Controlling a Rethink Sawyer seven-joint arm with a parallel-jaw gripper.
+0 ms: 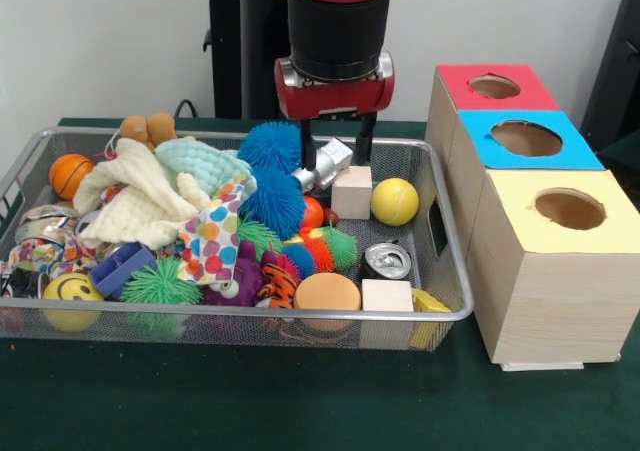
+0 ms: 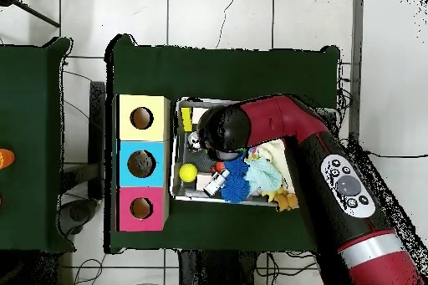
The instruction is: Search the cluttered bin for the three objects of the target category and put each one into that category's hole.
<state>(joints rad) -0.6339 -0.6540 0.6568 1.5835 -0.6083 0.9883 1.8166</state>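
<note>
The wire mesh bin holds a heap of toys; it also shows in the overhead view. My gripper hangs over the bin's right-centre part, fingers spread and pointing down. A silver metal piece lies below and behind the fingers. A wooden cube and a yellow ball lie farther back, to the right. Three wooden boxes stand right of the bin, with a red-topped hole, a blue-topped hole and a yellow-topped hole. In the overhead view the arm hides the gripper.
The bin also holds blue spiky balls, a cream cloth, a silver can, an orange disc, a second wooden cube, a smiley ball and a small basketball. The boxes stand close against the bin's right wall.
</note>
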